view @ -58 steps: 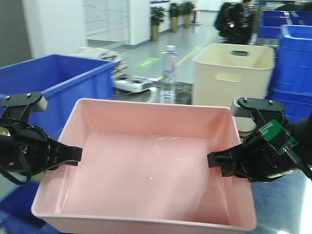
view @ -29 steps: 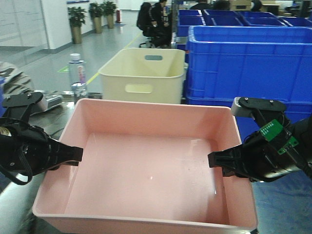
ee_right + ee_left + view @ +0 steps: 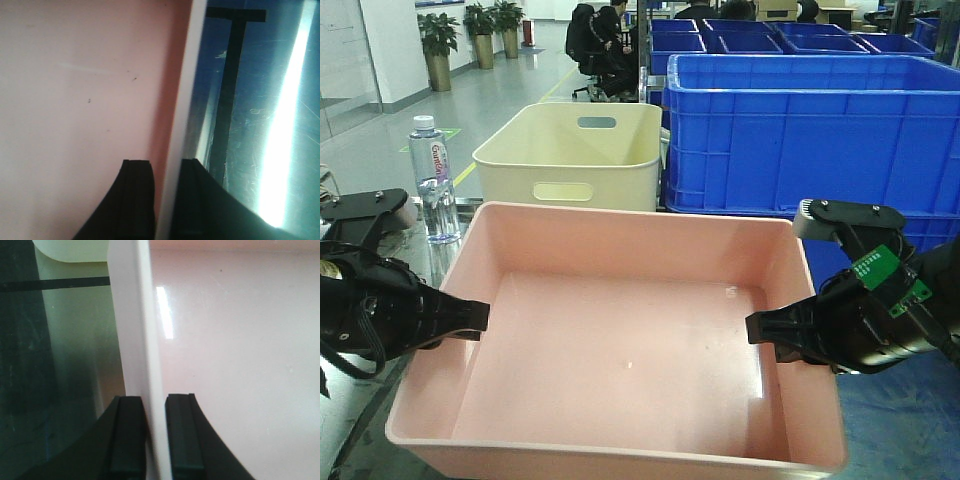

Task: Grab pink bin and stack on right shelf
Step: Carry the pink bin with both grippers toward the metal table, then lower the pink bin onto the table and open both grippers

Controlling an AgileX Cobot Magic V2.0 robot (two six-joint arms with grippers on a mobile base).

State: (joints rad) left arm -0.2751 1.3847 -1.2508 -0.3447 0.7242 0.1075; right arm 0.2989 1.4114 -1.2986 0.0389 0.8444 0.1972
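The pink bin (image 3: 620, 360) fills the middle of the front view, carried between my two arms. My left gripper (image 3: 480, 318) is shut on its left wall and my right gripper (image 3: 752, 328) on its right wall. In the left wrist view the pale bin rim (image 3: 145, 340) runs between the black fingers of the left gripper (image 3: 154, 402). In the right wrist view the right gripper (image 3: 167, 162) pinches the rim, with the bin's pink floor (image 3: 75, 100) to its left. The right shelf's glossy top (image 3: 260, 125) mirrors blue beside it and shows at the lower right (image 3: 905, 425).
A cream bin (image 3: 575, 155) with handle cutouts stands just behind the pink bin. Stacked blue crates (image 3: 800, 130) wall off the back right. A water bottle (image 3: 432, 180) stands at the left. People (image 3: 595, 45) sit far back.
The whole view has swung right: the cream bin and bottle slid left in frame, the blue crates came in. Both grippers keep the same hold on the pink bin.
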